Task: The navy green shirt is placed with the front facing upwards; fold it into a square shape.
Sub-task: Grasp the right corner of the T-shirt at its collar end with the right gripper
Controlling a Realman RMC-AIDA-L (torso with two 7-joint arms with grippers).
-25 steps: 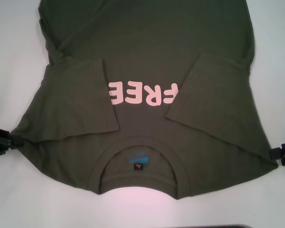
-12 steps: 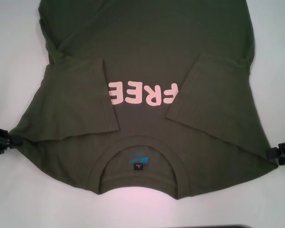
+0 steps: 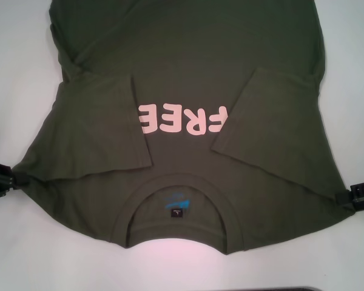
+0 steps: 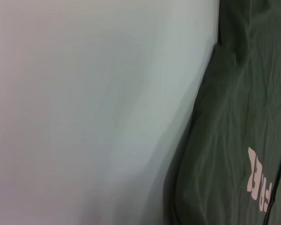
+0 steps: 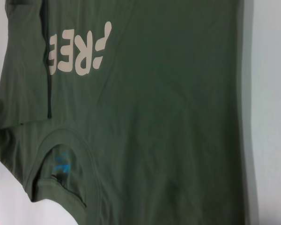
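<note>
On the white table (image 3: 12, 73) one navy green shirt (image 3: 188, 60) lay face up, sleeves folded inward, my left gripper (image 3: 12, 177) and right gripper (image 3: 344, 197) each pinching its outer edge.

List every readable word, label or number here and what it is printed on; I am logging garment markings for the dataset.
"FREE": pale pink chest lettering on the navy green shirt, upside down in the head view, partly overlapped by the folded-in sleeves.
Blue print and small dark neck label inside the collar: too small and blurred to read.
No other text shows.
</note>
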